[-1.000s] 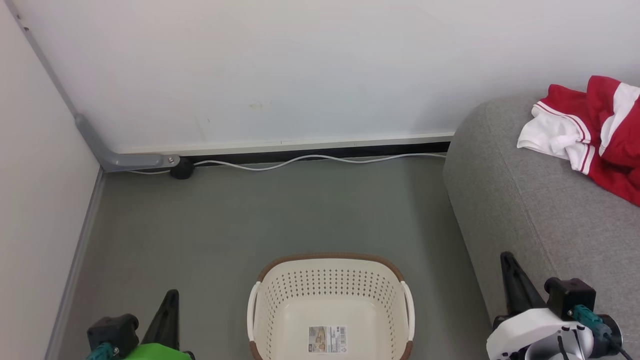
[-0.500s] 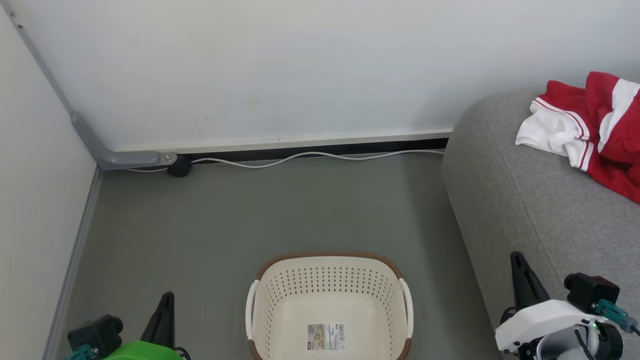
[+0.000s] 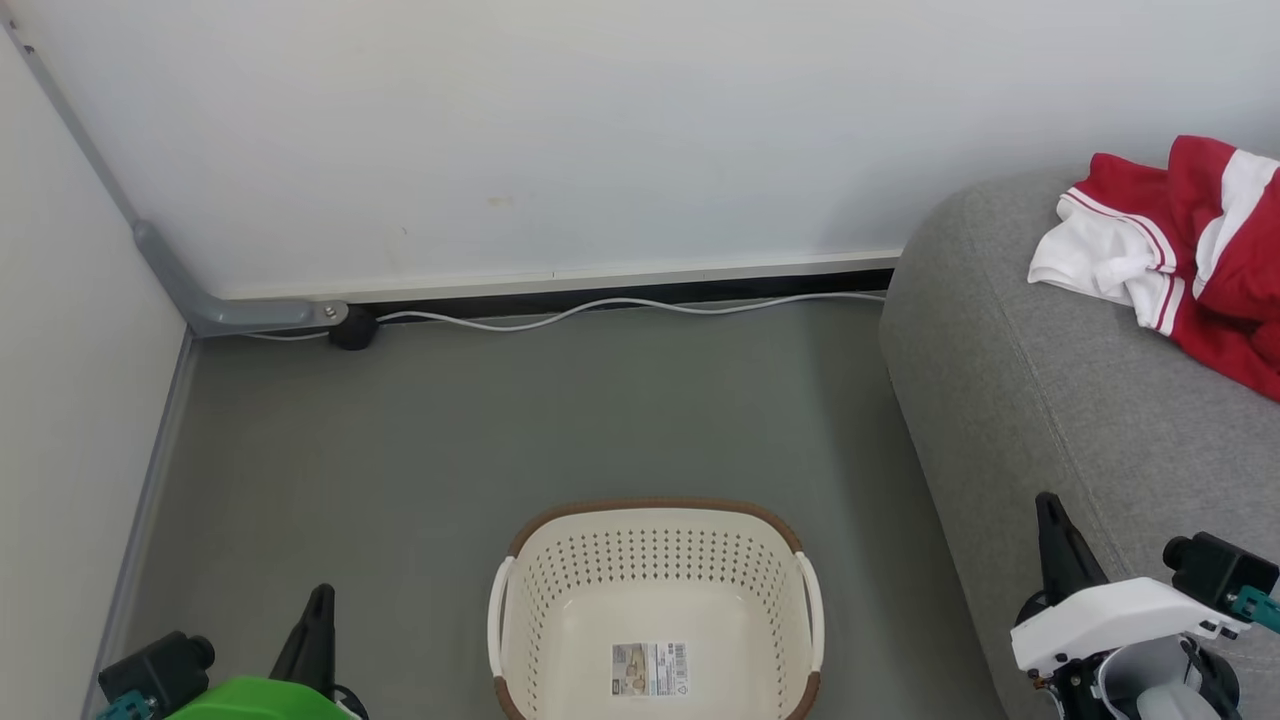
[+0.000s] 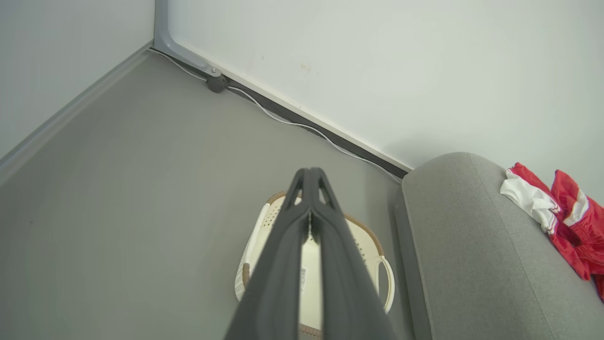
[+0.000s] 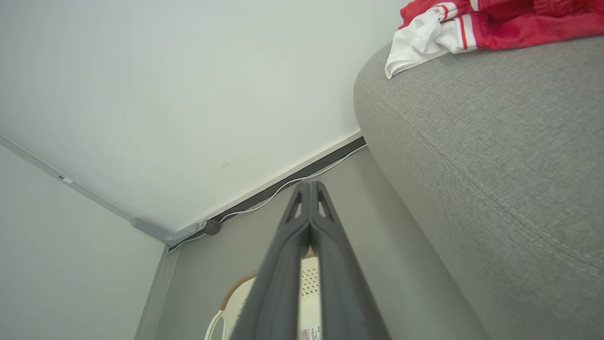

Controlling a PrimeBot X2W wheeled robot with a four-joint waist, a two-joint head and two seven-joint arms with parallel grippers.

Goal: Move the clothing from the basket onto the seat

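Clothing (image 3: 1180,250): heaped on seat (image 3: 1050,400), at its far edge. Basket (image 3: 655,560): on floor (image 3: 500,420), near seat's left edge. Left gripper (image 3: 321,594), right gripper (image 3: 1046,502): fingers pressed together.

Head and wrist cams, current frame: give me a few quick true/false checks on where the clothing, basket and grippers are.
1. The clothing lies on the seat. True.
2. The basket sits on the seat too. False: it stands on the floor beside the seat.
3. The left gripper and the right gripper are both shut and hold nothing. True.
4. A garment shows inside the basket. False: the part in view has no clothing, just a label sticker on its bottom.
5. A white cable runs along the foot of the wall. True.
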